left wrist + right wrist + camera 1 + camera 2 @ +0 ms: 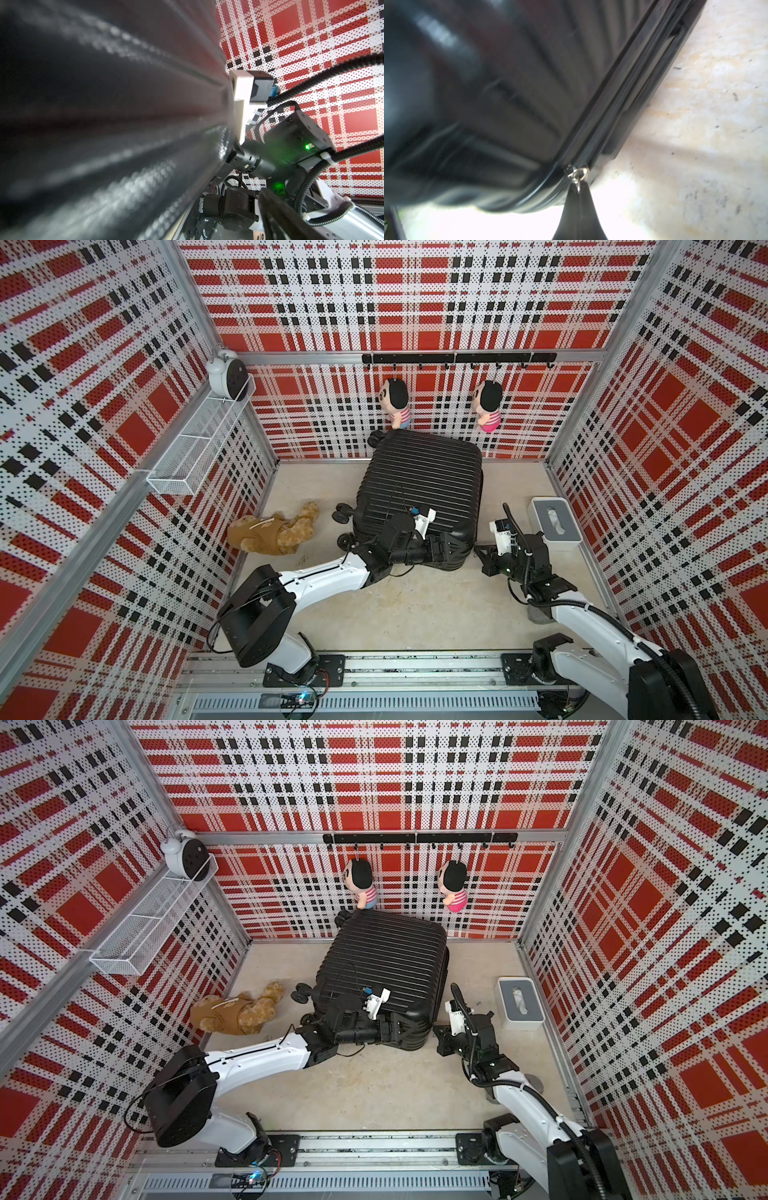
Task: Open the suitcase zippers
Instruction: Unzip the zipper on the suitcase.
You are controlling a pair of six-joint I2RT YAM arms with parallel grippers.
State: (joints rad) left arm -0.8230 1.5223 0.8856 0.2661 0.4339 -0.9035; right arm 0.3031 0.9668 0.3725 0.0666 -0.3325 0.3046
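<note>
At the near corner of the suitcase point(419, 477) we see the right gripper point(579, 195) pinched tight on the zipper pull point(579, 173), while the left gripper point(457, 549) stands spread wide against the near side.

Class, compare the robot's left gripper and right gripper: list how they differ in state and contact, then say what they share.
The left gripper stands open; the right gripper is shut. The left gripper lies against the near side of the suitcase, with no grip that I can make out; the right gripper's fingers pinch the silver zipper pull at a corner of the seam. Both are black and sit at the suitcase's near edge.
</note>
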